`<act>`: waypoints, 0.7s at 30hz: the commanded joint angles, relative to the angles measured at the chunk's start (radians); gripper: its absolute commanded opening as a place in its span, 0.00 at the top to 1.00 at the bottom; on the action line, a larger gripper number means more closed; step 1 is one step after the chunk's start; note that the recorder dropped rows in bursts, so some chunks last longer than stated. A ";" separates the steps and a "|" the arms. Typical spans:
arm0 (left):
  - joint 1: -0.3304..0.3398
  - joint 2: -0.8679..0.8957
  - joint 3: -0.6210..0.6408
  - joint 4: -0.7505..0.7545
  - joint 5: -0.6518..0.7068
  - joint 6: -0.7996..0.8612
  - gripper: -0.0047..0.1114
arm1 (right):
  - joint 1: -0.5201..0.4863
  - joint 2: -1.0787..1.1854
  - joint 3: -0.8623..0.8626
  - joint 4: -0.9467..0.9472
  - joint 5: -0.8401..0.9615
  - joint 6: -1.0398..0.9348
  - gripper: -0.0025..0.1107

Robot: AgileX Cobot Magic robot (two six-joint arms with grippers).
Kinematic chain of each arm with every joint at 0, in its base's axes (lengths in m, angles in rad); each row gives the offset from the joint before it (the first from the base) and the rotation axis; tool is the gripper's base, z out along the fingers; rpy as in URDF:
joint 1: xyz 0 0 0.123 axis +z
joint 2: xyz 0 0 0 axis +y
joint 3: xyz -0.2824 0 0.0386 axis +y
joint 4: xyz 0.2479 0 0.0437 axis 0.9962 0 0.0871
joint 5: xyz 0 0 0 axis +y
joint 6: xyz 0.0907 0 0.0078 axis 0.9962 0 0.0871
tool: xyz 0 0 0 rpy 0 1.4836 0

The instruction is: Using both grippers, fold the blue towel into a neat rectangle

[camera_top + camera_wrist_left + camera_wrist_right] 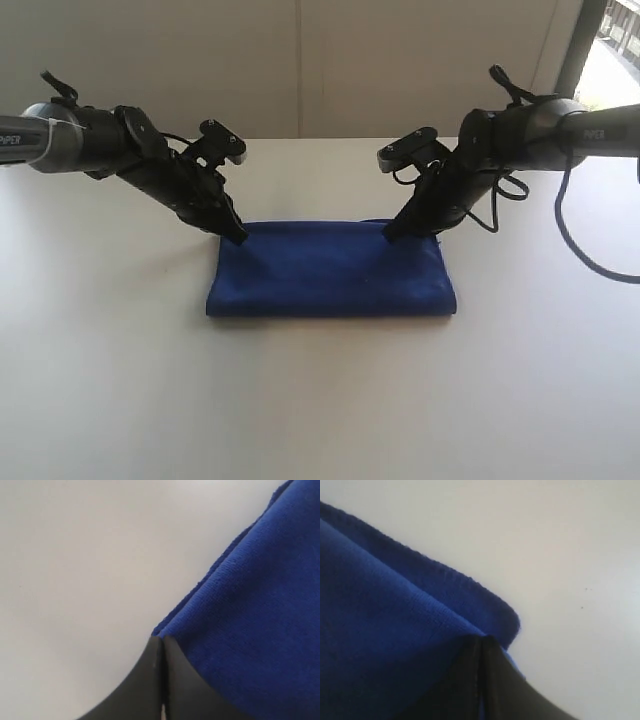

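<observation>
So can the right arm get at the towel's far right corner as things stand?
Probably yes: the right gripper, shut, sits with its tip right at that corner of the towel, and only bare table lies around it.

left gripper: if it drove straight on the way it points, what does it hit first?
The blue towel. The left gripper, jaws shut, slants down with its tips at the towel's far left corner. Right under that is the table. I can't tell whether it is pinching the cloth.
</observation>
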 commanded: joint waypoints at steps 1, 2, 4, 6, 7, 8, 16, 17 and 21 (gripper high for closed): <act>0.003 0.000 -0.005 -0.014 0.012 0.005 0.96 | -0.021 0.005 0.001 -0.019 0.009 0.011 0.98; 0.003 -0.002 -0.005 -0.014 0.012 0.005 0.96 | -0.021 -0.006 0.001 -0.006 0.009 0.011 0.98; 0.003 -0.023 -0.005 -0.014 0.012 0.005 0.96 | -0.021 -0.046 0.001 0.056 0.005 0.011 0.98; 0.003 -0.066 -0.005 -0.014 0.012 0.005 0.96 | -0.021 -0.103 0.001 0.064 -0.008 0.004 0.98; 0.003 -0.101 -0.005 -0.014 0.014 0.005 0.96 | -0.021 -0.143 0.001 0.059 -0.012 0.002 0.98; 0.003 -0.125 -0.005 -0.014 0.017 0.005 0.96 | -0.021 -0.167 0.001 0.056 -0.012 0.000 0.98; 0.122 -0.392 0.036 -0.094 0.225 -0.071 0.96 | -0.083 -0.472 0.042 0.056 -0.030 0.028 0.98; 0.154 -0.437 0.060 -0.142 0.245 -0.040 0.96 | -0.106 -0.527 0.068 0.056 -0.041 0.028 0.98; 0.280 -0.710 0.268 -0.450 0.233 0.200 0.96 | -0.182 -0.766 0.298 0.063 -0.114 0.033 0.98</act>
